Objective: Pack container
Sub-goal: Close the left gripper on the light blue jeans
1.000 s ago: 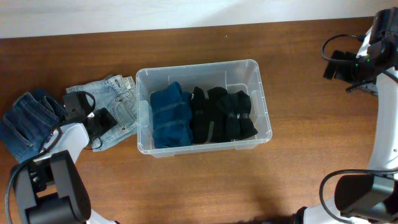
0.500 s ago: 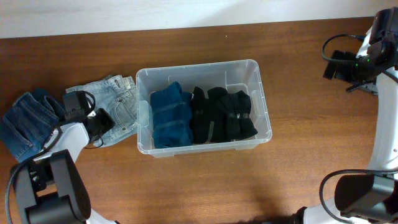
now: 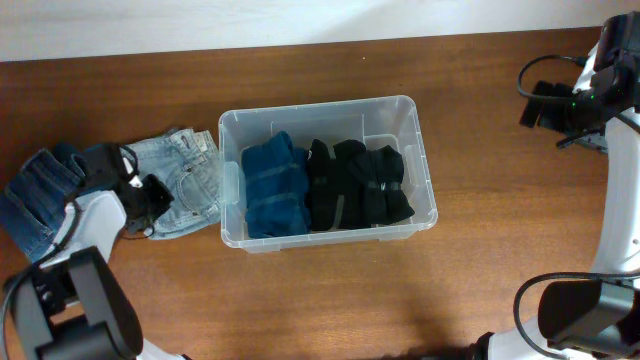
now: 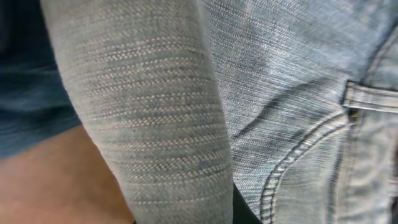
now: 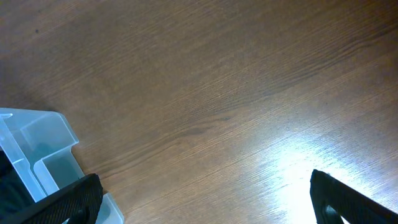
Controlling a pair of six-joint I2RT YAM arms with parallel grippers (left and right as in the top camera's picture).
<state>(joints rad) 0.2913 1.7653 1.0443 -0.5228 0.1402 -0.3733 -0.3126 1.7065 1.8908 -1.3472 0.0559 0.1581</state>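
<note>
1. Clear plastic, the container (image 3: pixel 420 215) sits at the centre of the overhead view, long axis running left to right. A blue folded garment (image 3: pixel 274 187) and black garments (image 3: pixel 360 185) are packed inside.
2. Light denim jeans (image 3: pixel 195 170) lie just beside the container's left short wall, with darker jeans (image 3: pixel 30 200) further out.
3. The left gripper (image 3: pixel 152 195) is down on the light jeans, so the container lies to its right. Its wrist view shows only denim, held in its grip.
4. The right gripper (image 5: pixel 204 180), spread wide and empty, hangs well beyond the container's right end. The left arm looks nearer.
</note>
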